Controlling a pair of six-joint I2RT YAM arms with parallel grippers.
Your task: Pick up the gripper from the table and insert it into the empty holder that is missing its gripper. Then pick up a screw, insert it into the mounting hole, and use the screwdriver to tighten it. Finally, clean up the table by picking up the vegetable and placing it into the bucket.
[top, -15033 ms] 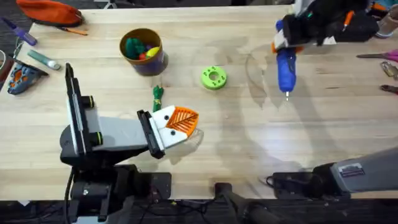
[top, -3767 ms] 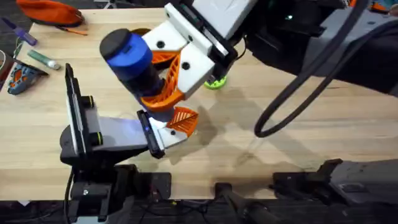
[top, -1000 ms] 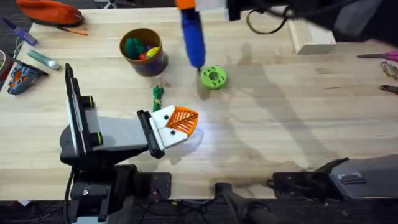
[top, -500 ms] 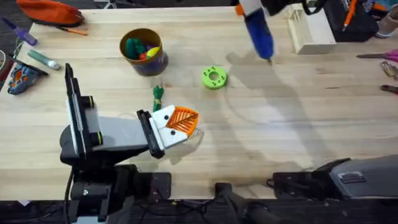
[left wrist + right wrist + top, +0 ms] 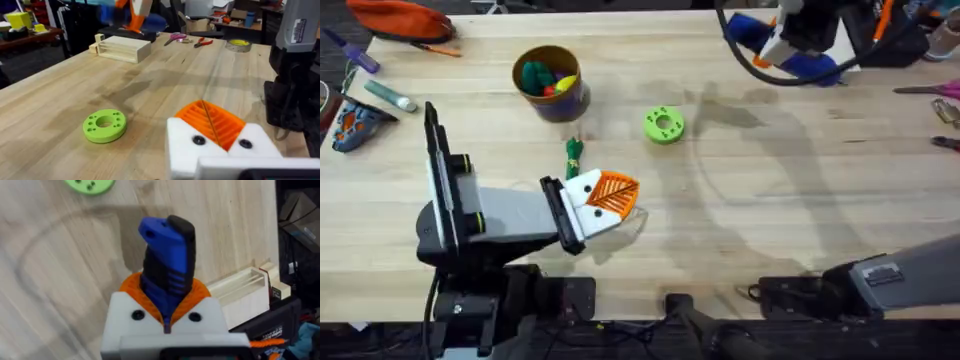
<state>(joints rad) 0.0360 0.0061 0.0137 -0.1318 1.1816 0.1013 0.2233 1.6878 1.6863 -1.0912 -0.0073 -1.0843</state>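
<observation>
My right gripper hovers over the table's far right, shut on the blue screwdriver, which lies nearly level; the right wrist view shows the screwdriver clamped between that gripper's orange pads. My left gripper rests low near the front middle, shut, both white brackets carrying orange ribbed wedges. The dark green vegetable lies on the table just beyond it. The bucket, with toy pieces inside, stands farther back. The loose gripper piece, the screw and an empty holder are out of view.
A lime-green ring disc lies mid-table. A pale wooden block sits under the right gripper at the far edge. An orange pouch and small tools lie at the far left, and pliers and scissors at the right edge.
The right gripper carried the screwdriver from near the lime disc to the far right edge, and the screwdriver tipped from steep to nearly level. The left arm stayed put.
</observation>
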